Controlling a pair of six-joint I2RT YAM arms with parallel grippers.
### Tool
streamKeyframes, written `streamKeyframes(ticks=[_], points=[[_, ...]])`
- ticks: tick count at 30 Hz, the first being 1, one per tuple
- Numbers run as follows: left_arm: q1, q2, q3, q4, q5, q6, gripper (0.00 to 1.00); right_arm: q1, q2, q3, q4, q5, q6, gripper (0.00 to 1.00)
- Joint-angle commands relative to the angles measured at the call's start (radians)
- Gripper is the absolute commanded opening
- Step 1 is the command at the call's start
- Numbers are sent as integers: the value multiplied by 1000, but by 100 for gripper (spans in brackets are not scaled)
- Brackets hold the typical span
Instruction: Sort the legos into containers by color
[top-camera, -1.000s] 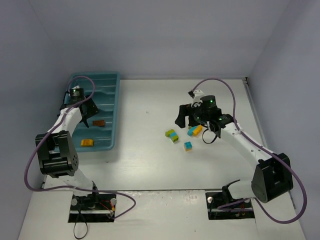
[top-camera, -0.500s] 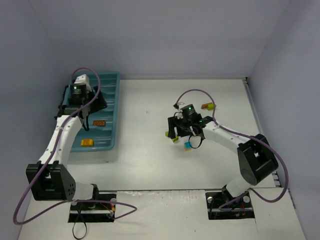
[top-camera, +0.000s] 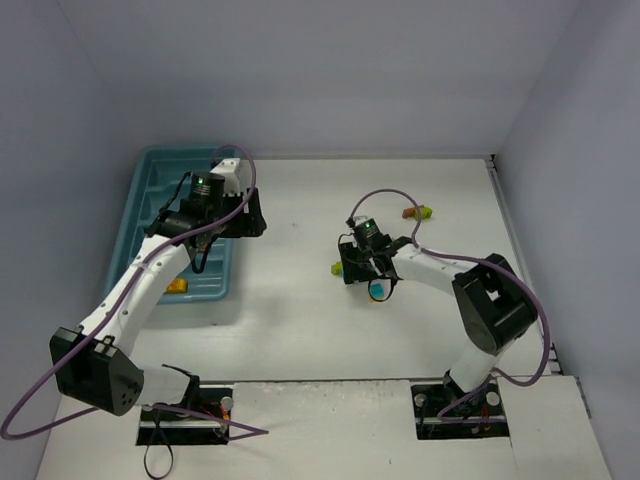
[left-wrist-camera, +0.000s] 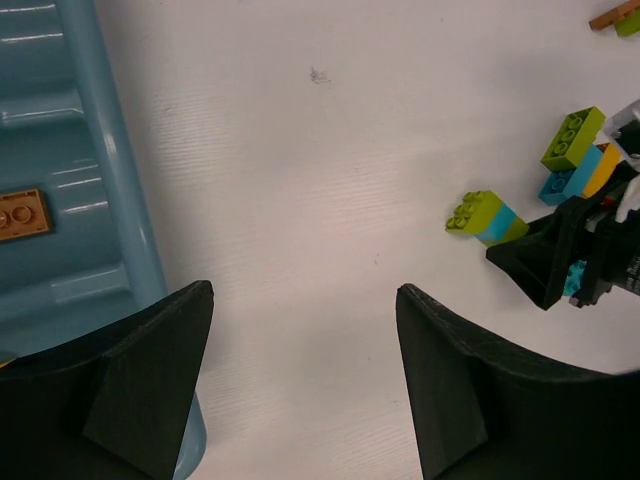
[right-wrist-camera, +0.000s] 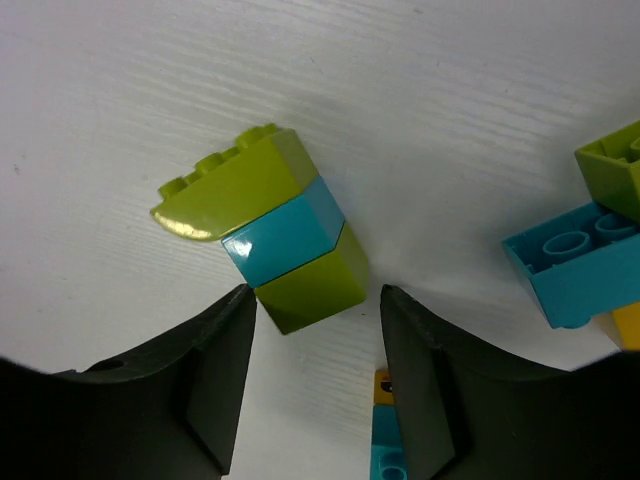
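A lime-cyan-lime lego stack (right-wrist-camera: 285, 235) lies on the white table. My right gripper (right-wrist-camera: 313, 292) hovers right over it, open. The stack's near lime end sits just at the mouth of the jaws, which straddle it closely. In the top view this gripper (top-camera: 356, 264) covers most of that stack (top-camera: 338, 268). My left gripper (left-wrist-camera: 305, 290) is open and holds nothing. It hangs over bare table just right of the teal tray (left-wrist-camera: 105, 150). A brown brick (left-wrist-camera: 22, 213) and an orange brick (top-camera: 176, 286) lie in the tray's compartments (top-camera: 150, 190).
A lime, cyan and orange cluster (left-wrist-camera: 575, 155) lies beside the right gripper. A small orange-cyan brick (right-wrist-camera: 385, 430) sits under the right fingers, also seen as a cyan brick (top-camera: 378, 290). Brown and lime pieces (top-camera: 416, 212) lie farther back right. Walls enclose the table.
My left arm swung right, from over the tray out past its rim, and its jaws widened. My right gripper came down onto the lime-cyan-lime stack and its jaws narrowed.
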Motion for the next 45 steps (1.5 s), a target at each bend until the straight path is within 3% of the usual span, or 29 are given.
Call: streamKeyframes(ticks=[1,4,8,10,13,16,21,27,35,38,42,45], points=[[-6,-13,19,36,49,13,68,0,28,32,15,25,-45,48],[-8,10,15,51,99,27,68,2,36,24,31,2,-68,35],[-6,49,24,70,167,58,68,2,34,12,69,-33,-111,28],[-8,68,31,82,202,74,68,-3,33,13,81,-55,-133,30],[-6,96,42,82,214,81,68,-1,51,47,58,-76,-157,46],[-6,107,45,84,220,82,68,-1,48,65,43,-59,-163,51],[-6,121,56,74,231,90,68,-3,39,105,-52,-46,-237,54],[-6,133,64,68,245,108,68,-7,70,197,-146,2,-435,54],[-8,138,71,53,263,121,68,-14,143,213,-178,-110,-556,50],[-6,138,68,48,263,125,68,-12,169,226,-175,-130,-547,42],[-6,131,61,39,259,127,68,-3,200,266,-164,-177,-506,16],[-5,128,51,44,259,127,68,2,222,294,-149,-200,-467,12]])
